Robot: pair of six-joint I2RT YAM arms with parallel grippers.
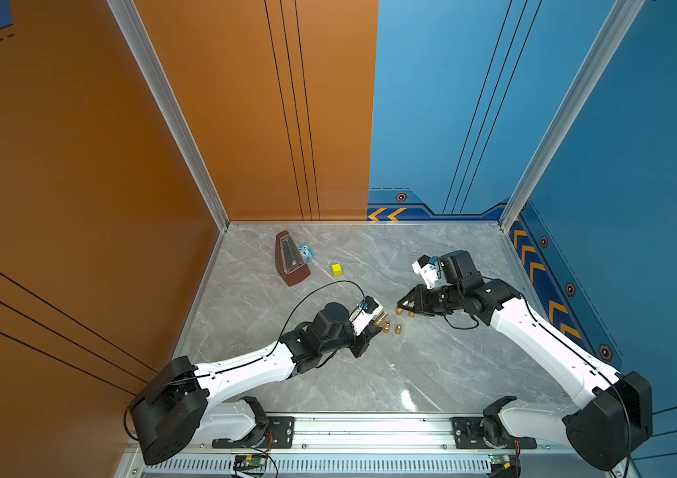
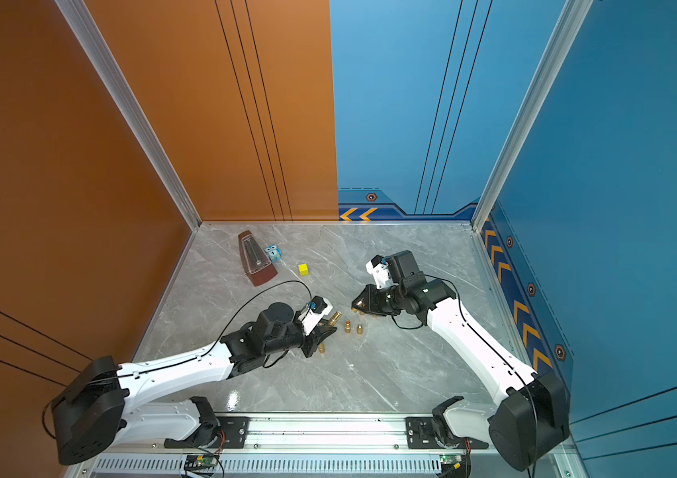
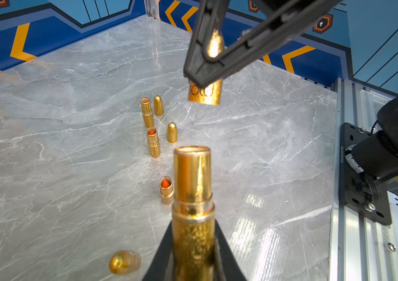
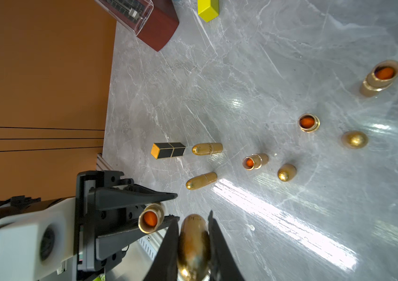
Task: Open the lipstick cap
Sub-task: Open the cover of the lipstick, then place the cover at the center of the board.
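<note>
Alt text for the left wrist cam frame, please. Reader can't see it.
The left claw grips an uncapped gold lipstick tube in the foreground, and the right claw holds a gold cap clear of the tube's open end. Beyond them, three more open lipsticks and loose gold caps sit on the grey marble table.

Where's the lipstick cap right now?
In the left wrist view the gold cap is off, pinched in the right gripper above the marble table, just beyond the open tube held by the left gripper.
</note>
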